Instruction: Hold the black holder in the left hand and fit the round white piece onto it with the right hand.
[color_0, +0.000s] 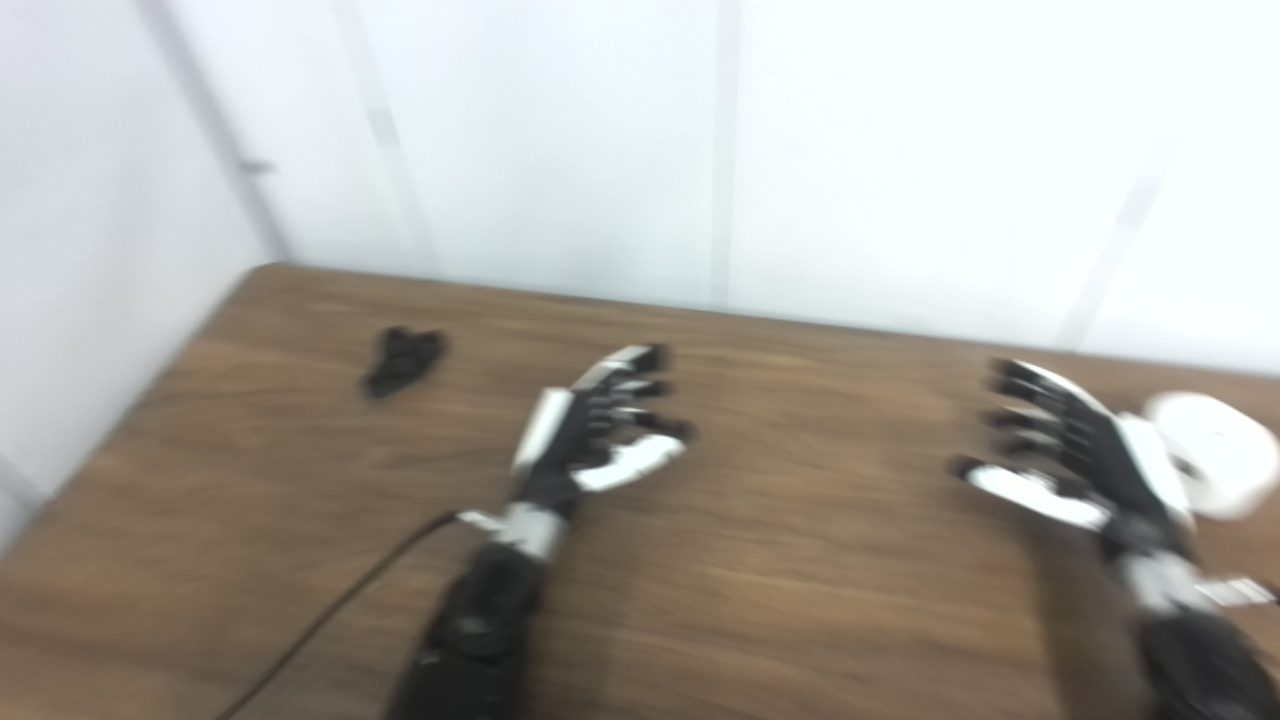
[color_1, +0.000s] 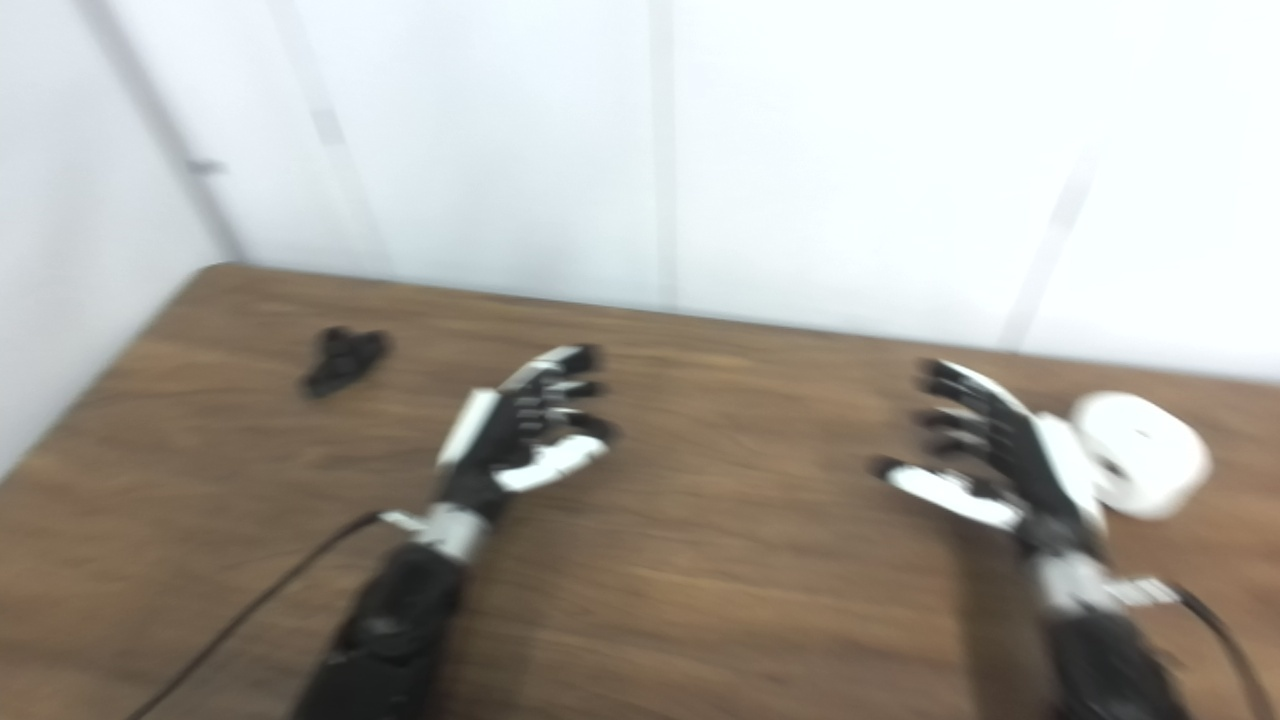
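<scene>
Both eye views are blurred. The black holder (color_0: 402, 360) is a small dark lump lying on the wooden table (color_0: 780, 600) at the far left. My left hand (color_0: 600, 425) hovers open to its right, well apart from it, holding nothing. The round white piece (color_0: 1215, 450) rests on the table at the far right. Just left of it my right hand (color_0: 1070, 455) is open, palm facing inward, its back close to the piece, with nothing in its fingers.
White wall panels (color_0: 700, 150) rise right behind the table's far edge. The table's left edge runs diagonally at the left of the picture. A black cable (color_0: 320, 620) trails from my left wrist to the bottom edge.
</scene>
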